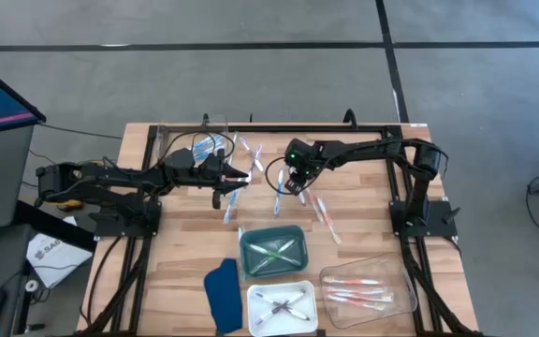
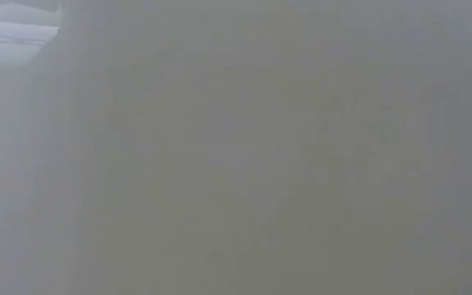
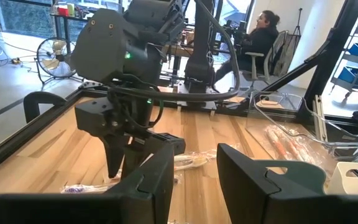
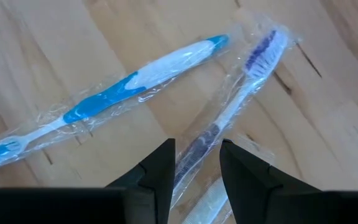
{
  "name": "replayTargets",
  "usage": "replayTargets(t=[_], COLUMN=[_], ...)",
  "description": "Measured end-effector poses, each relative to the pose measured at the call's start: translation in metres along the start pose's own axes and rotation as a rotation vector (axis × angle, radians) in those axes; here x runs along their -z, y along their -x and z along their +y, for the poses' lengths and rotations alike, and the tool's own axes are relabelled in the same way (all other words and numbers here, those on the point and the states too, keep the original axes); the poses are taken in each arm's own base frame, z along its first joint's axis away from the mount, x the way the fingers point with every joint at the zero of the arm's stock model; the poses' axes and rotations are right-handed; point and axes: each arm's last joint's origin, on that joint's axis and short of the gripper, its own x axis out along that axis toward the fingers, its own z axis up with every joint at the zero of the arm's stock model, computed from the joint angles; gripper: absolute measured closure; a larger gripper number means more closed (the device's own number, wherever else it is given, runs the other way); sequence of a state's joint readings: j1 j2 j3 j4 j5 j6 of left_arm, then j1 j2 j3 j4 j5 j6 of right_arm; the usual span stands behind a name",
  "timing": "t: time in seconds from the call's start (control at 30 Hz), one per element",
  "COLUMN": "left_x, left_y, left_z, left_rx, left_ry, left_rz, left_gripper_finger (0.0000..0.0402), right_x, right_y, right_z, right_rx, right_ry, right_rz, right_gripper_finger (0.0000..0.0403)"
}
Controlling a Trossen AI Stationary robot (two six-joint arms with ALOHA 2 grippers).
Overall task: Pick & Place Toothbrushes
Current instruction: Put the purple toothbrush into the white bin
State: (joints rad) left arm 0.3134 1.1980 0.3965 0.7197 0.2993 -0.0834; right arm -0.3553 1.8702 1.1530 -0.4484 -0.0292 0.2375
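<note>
Several wrapped toothbrushes (image 1: 321, 211) lie scattered on the wooden table (image 1: 363, 187). My right gripper (image 4: 197, 168) points steeply down over a purple-grey toothbrush (image 4: 241, 87), open, one finger on each side of its handle. A blue toothbrush (image 4: 117, 87) lies flat beside it. My left gripper (image 3: 194, 180) hangs level above the table, just left of the right gripper (image 1: 286, 185), open with nothing between its fingers. The low view shows only grey haze. My right gripper's fingers stand on either side of the purple-grey toothbrush's handle (image 4: 199, 144), slanting down from above and lying across it. Whether they touch it I cannot tell. The toothbrush lies flat on the table in its clear wrapper.
Near the front edge stand a green tray (image 1: 272, 251) with green brushes, a white tray (image 1: 282, 307), and a clear tray (image 1: 368, 285) with pink-orange brushes. A dark blue cloth (image 1: 221, 295) lies beside them. A clear container (image 1: 195, 142) with blue brushes stands far left. A person (image 3: 260, 34) sits beyond the table.
</note>
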Motion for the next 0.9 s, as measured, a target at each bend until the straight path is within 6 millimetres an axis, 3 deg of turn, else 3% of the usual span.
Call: replayTargets(t=[0.9], left_x=[0.0], left_y=[0.0], left_z=[0.0], left_rx=[0.0], left_ry=[0.0], left_rz=[0.0], left_gripper_finger=[0.0286], right_x=[-0.0004], right_y=[-0.0002], right_z=[0.0041], right_rx=[-0.008], right_ry=[-0.042], right_rz=[-0.013], right_gripper_finger=[0.0283])
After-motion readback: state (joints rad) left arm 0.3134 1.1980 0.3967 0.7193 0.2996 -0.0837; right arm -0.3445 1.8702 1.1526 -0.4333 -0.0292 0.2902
